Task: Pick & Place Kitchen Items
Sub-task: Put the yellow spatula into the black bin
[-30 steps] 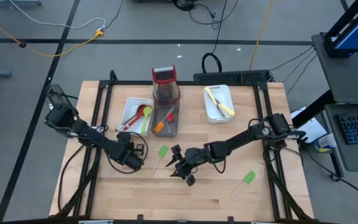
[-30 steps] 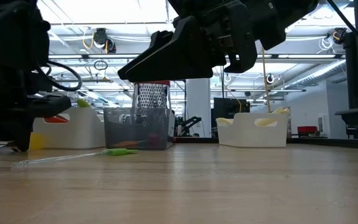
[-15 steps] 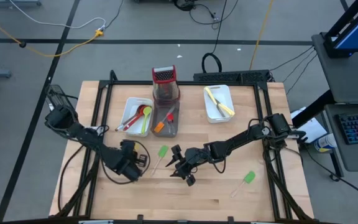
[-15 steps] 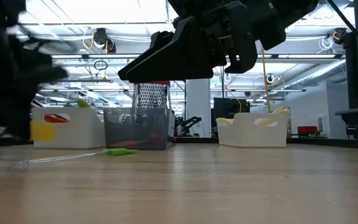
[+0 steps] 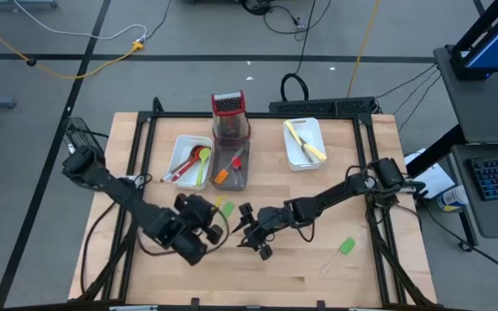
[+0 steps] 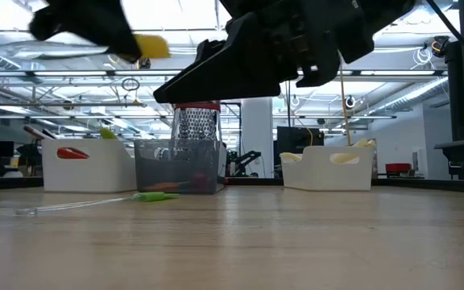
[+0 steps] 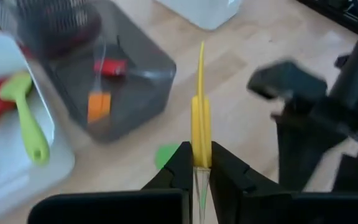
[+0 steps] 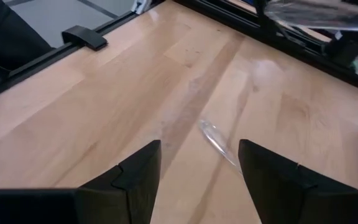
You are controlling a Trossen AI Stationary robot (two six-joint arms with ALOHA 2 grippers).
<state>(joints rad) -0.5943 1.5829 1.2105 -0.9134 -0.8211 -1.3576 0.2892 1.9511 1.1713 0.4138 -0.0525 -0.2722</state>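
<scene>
A: Where is the yellow spatula?
B: Pinched nearly level in the left tool, above the desk centre.

A: And the right tool?
B: Fingers spread, holding nothing, at 3 o'clock of the left tool; a green spatula lies at its 4 o'clock.

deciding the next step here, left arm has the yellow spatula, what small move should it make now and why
Probably carry it toward the grey rectangular tray, then lower it. The left gripper is shut on the slim yellow spatula, lifted clear of the wooden table, and that tray already holds small orange and red spatulas. The right gripper hangs open nearby above the table, so keep clear of it.
</scene>
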